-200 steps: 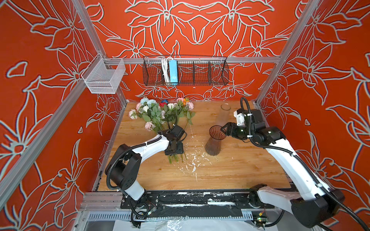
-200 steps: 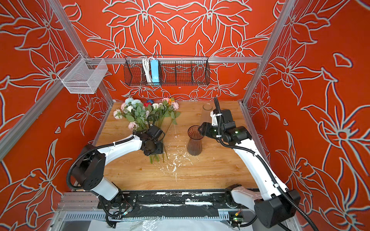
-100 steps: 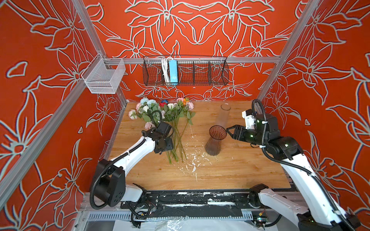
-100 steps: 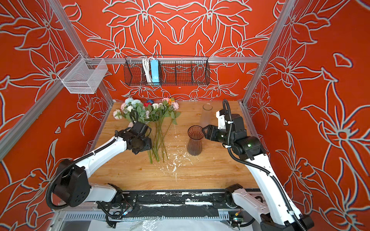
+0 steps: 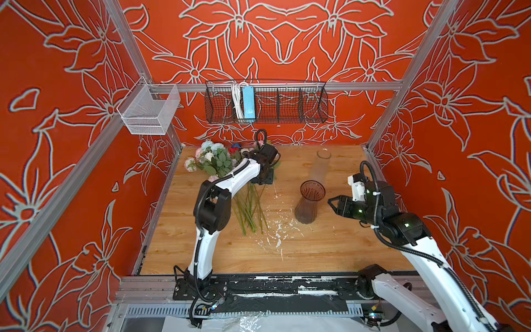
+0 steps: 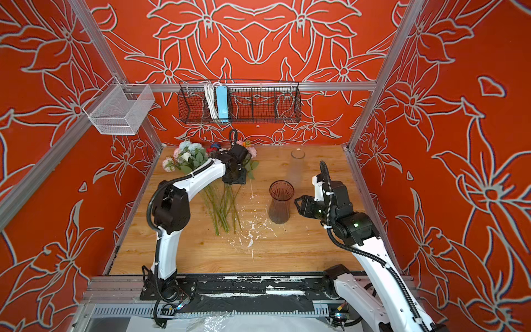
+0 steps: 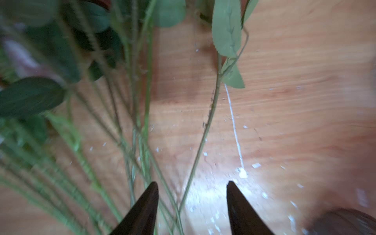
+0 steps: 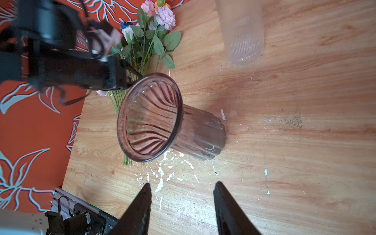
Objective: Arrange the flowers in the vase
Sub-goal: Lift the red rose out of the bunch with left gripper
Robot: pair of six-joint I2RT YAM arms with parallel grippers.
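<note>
The flowers (image 5: 218, 162) (image 6: 191, 156) lie on the wooden table at the back left, heads toward the back wall and green stems (image 5: 250, 207) fanned toward the front. My left gripper (image 5: 265, 177) (image 6: 235, 175) hangs over the upper stems beside the leaves. In the left wrist view it (image 7: 192, 183) is open, with thin stems (image 7: 211, 109) running between the fingertips, not pinched. A brown ribbed glass vase (image 5: 309, 204) (image 6: 280, 202) (image 8: 162, 122) stands upright mid-table. My right gripper (image 5: 330, 201) (image 6: 297, 201) (image 8: 182, 184) is open and empty, just right of the vase.
A tall clear ribbed vase (image 5: 320, 166) (image 8: 242, 34) stands behind the brown one. White flecks (image 5: 275, 232) dot the table (image 5: 330, 250) in front of the stems. A black wire basket (image 5: 265, 103) and a white mesh basket (image 5: 148, 115) hang on the frame at the back.
My left gripper has moved from the middle of the stems toward the back, up near the leaves. The right gripper has drawn back from the vase rim. Both pairs of jaws have narrowed somewhat.
</note>
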